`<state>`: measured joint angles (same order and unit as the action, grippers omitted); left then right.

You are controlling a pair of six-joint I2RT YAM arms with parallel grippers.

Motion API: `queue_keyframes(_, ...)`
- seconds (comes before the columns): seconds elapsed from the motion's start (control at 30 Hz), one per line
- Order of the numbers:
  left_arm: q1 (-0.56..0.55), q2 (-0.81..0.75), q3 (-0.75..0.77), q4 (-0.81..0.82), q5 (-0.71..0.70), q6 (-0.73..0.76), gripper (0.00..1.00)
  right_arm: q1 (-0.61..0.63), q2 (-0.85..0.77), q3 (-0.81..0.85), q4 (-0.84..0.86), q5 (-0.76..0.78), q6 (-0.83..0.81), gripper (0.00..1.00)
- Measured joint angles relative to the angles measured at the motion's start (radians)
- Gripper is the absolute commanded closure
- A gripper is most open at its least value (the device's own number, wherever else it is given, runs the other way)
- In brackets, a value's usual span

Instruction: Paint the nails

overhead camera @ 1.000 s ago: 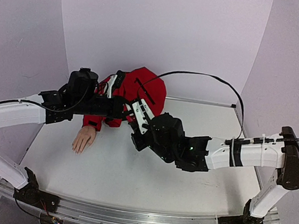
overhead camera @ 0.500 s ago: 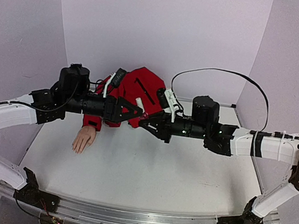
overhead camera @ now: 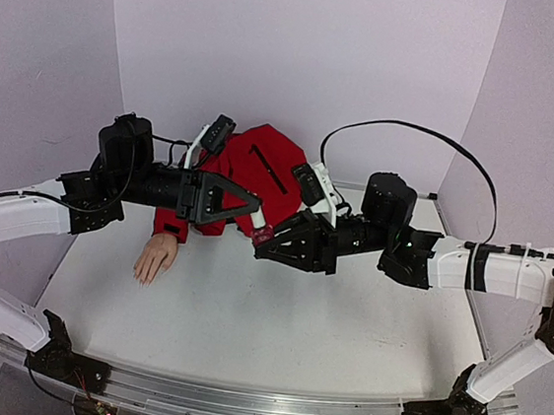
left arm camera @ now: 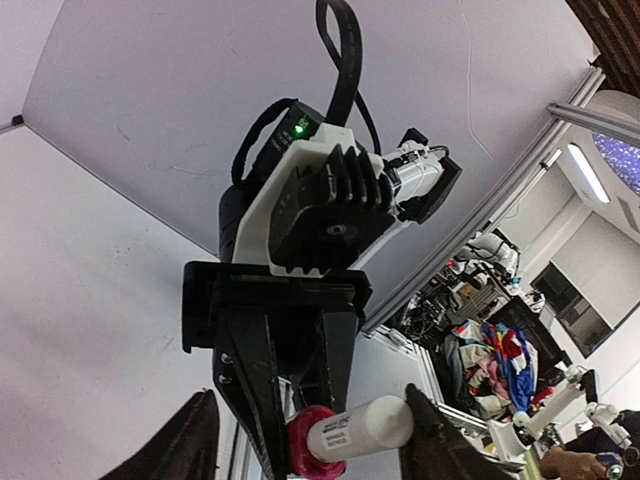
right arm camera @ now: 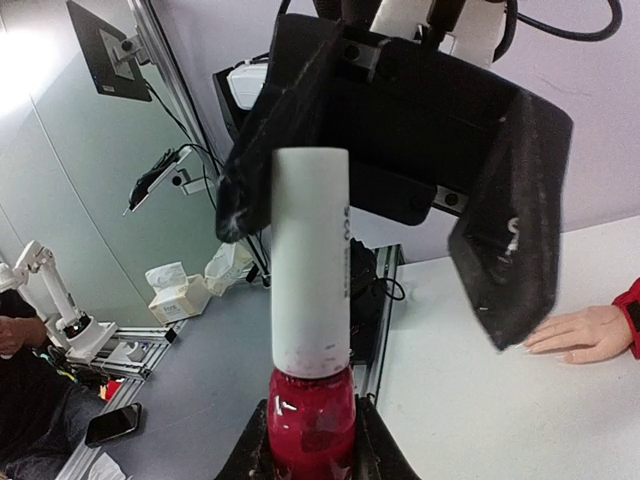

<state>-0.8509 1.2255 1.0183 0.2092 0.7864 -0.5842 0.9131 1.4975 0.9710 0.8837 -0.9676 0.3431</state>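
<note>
The small red polish bottle (right arm camera: 310, 420) with its long white cap (right arm camera: 310, 260) is clamped at its body by my right gripper (right arm camera: 312, 455), held in the air. My left gripper (left arm camera: 310, 400) is open, its fingers (right arm camera: 515, 230) standing on either side of the cap (left arm camera: 365, 425); the cap's end lies against one fingertip. From above, both grippers meet over the table, left gripper (overhead camera: 246, 204) and right gripper (overhead camera: 266, 236). The beige mannequin hand (overhead camera: 156, 256) lies flat on the table, left of them, with the red sleeve (overhead camera: 257, 166) behind. Its nails (right arm camera: 532, 346) are too small to judge.
The white table (overhead camera: 244, 333) runs from the hand to the front rail (overhead camera: 236, 406). Lilac walls close the back and sides. A black cable (overhead camera: 404, 132) loops above the right arm. Lab clutter shows beyond the table in the wrist views.
My right arm drew back to the right and turned, keeping the bottle at the left gripper. The left gripper shifted slightly and now stands open around the cap.
</note>
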Motion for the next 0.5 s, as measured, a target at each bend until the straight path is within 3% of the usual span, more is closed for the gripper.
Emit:
queue_keyframes(0.13,-0.005,0.011,0.000,0.021,0.029,-0.013,0.69,-0.003,0.010,0.006,0.006,-0.005,0.019,1.00)
queue_keyframes(0.3,-0.009,0.012,0.000,0.034,0.013,-0.005,0.89,-0.003,0.013,0.008,-0.002,0.060,0.011,1.00)
queue_keyframes(0.4,0.002,0.014,-0.008,0.034,-0.049,0.056,0.98,0.002,0.005,0.008,-0.044,0.164,0.006,1.00)
queue_keyframes(0.5,0.006,0.021,-0.012,0.006,-0.141,0.068,1.00,0.031,-0.019,0.008,-0.132,0.393,-0.060,1.00)
